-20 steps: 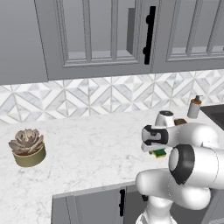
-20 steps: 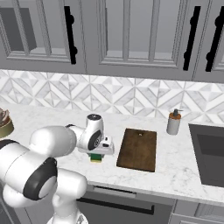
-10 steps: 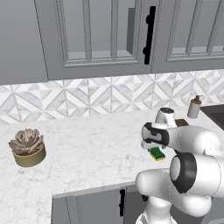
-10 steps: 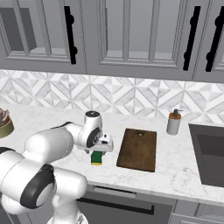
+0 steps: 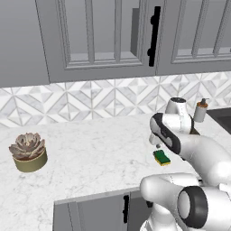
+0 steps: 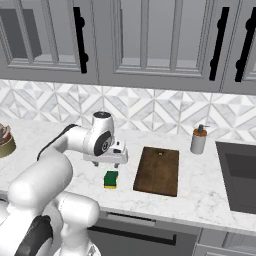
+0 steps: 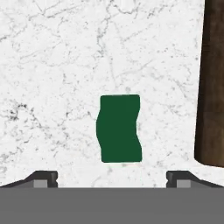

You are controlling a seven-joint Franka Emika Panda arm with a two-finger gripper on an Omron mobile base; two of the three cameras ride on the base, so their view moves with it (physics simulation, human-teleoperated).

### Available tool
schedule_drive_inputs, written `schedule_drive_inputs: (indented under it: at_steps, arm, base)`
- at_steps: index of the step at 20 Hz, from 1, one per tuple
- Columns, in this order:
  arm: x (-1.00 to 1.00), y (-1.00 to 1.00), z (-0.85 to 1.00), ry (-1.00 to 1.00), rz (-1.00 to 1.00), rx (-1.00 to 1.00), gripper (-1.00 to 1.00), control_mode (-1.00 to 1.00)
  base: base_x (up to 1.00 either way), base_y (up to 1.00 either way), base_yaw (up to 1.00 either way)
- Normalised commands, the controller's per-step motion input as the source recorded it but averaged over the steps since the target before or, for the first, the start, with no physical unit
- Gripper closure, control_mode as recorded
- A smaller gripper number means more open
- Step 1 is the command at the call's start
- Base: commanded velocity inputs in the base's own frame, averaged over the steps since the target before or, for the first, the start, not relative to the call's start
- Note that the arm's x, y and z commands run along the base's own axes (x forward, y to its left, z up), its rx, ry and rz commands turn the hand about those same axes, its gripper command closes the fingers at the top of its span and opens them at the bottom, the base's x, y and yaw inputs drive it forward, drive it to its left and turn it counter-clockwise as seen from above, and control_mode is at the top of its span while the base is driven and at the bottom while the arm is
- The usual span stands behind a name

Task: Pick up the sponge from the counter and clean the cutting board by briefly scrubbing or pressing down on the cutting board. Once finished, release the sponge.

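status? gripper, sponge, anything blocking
Gripper open, above sponge. Sponge flat on counter, left of cutting board, not touching it. Nothing in the way.

A home kitchen, rendered — grey panelled wall cabinets (image 6: 150, 40) with black bar handles (image 6: 80, 37) hang over a grey-and-white geometric tiled backsplash (image 6: 165, 107) and a white marble-look bench (image 5: 90, 158). A dark recessed sink (image 6: 239, 175), a small soap dispenser (image 6: 198, 140) and a dark brown wooden cutting board (image 6: 157, 170) fit it — as does a potted succulent (image 5: 28, 151).

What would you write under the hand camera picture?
Open end effector above the green sponge lying on the marble counter, beside the cutting board.
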Motion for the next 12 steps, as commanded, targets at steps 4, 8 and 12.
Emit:
schedule_drive_inputs:
  at_steps: [4, 8, 12]
  arm:
    - [-0.64, -0.22, 0.07, 0.0, 0.0, 0.0, -1.0, -1.0]
    - [-0.59, -0.21, 0.15, 0.0, 0.01, -0.01, -1.0, -1.0]
    - [-0.18, -0.18, 0.03, -0.02, 0.01, -0.06, -1.0, -1.0]
  base:
    - [0.0, 0.0, 0.0]
    - [0.0, 0.0, 0.0]
    - [0.0, 0.0, 0.0]
